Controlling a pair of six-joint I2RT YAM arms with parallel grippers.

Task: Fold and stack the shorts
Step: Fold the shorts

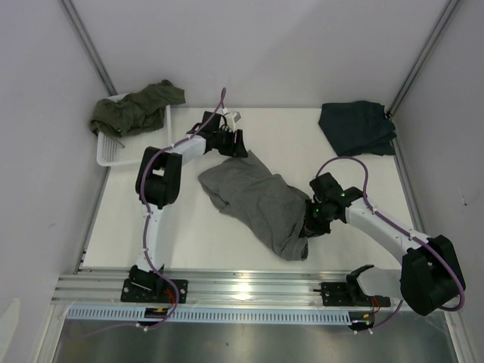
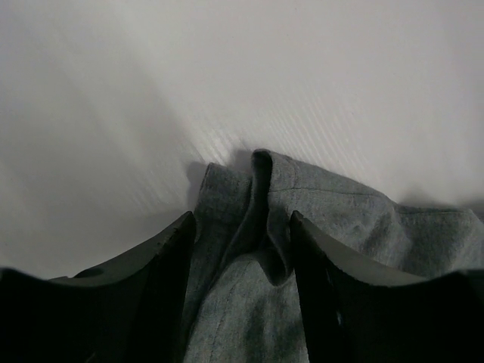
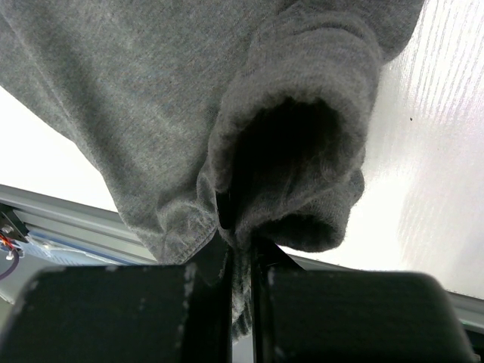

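text: none legible | labels: none | brands: none | numbers: none | signs: none

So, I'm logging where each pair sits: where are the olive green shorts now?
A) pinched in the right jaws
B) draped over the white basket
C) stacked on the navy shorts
B: the olive green shorts lie heaped over the white basket at the far left.

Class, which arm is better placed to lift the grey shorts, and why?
Right: the right gripper is shut on the grey shorts' edge; the left gripper is open, merely straddling a fold.
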